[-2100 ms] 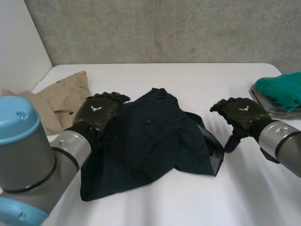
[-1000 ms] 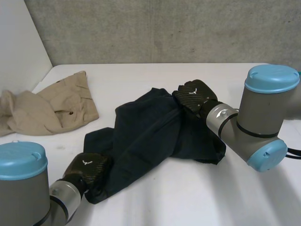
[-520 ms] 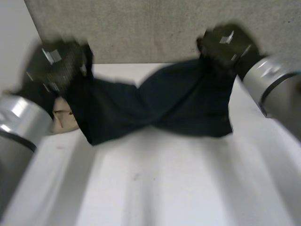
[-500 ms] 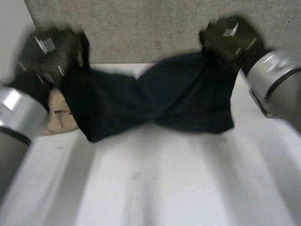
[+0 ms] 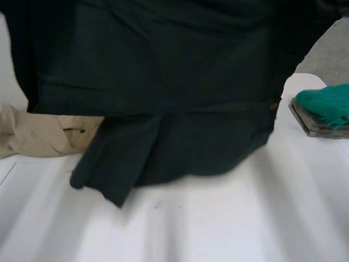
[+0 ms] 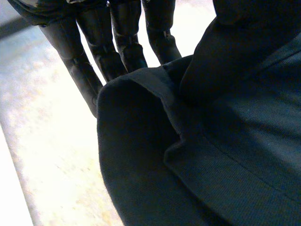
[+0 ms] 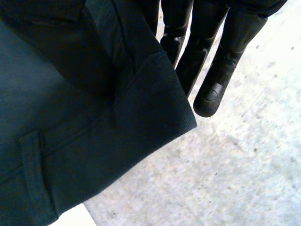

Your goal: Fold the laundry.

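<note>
left hand (image 6: 123,42) has straight fingers behind a rolled edge of the dark garment (image 5: 163,82), and the thumb presses the cloth from the front, so i read it as a pinch. right hand (image 7: 209,61) holds a corner the same way, near a belt loop (image 7: 32,160). in the head view the garment hangs spread close to the camera, over the white table (image 5: 229,224); i can't tell whether its lower edge touches. a beige garment (image 5: 38,136) lies at the left, and a teal cloth (image 5: 327,102) sits on a grey stack (image 5: 308,124) at the right.
</note>
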`<state>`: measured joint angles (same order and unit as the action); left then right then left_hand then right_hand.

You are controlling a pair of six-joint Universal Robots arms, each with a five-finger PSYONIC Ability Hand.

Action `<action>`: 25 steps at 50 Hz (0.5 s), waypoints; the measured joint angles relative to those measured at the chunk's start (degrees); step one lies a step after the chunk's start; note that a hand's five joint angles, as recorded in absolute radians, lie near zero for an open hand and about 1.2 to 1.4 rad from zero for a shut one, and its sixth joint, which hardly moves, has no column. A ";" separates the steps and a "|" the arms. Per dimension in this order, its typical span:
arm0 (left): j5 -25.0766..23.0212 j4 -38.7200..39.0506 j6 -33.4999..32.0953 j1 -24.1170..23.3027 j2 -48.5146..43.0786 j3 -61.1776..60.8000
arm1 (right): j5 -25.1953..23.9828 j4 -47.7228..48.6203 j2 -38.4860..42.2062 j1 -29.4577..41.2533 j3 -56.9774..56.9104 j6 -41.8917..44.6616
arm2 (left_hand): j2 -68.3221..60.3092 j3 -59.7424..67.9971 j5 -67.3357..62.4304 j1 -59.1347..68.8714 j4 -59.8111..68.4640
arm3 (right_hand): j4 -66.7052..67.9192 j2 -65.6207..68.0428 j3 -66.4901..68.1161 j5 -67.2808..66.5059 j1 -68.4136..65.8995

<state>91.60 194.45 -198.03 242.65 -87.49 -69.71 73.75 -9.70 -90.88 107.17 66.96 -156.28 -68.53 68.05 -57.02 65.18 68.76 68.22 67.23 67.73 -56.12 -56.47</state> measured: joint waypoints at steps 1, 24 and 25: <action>-0.10 0.03 -0.01 0.03 -1.95 0.95 | 0.01 0.14 0.64 -0.01 -0.28 -0.07 | 0.00 0.00 0.00 0.00 0.00 | 0.00 0.00 0.00 0.00 0.00; -2.35 8.66 -1.77 3.08 -50.07 31.66 | 4.21 35.16 43.40 2.77 -10.98 -1.38 | 34.82 -33.06 33.50 -39.02 -33.77 | -31.10 -32.81 -32.32 30.09 31.62; -2.41 9.03 -1.97 3.05 -51.86 33.07 | 4.54 35.04 45.25 2.78 -11.97 -1.08 | 45.31 -44.54 45.04 -49.78 -45.66 | -31.10 -32.81 -32.32 30.09 31.62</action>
<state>89.19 203.48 -199.99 245.70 -139.36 -36.64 78.29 25.34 -45.63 109.95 54.99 -157.37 -23.23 23.52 -11.98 15.40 23.10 37.12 34.42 35.40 -26.03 -24.85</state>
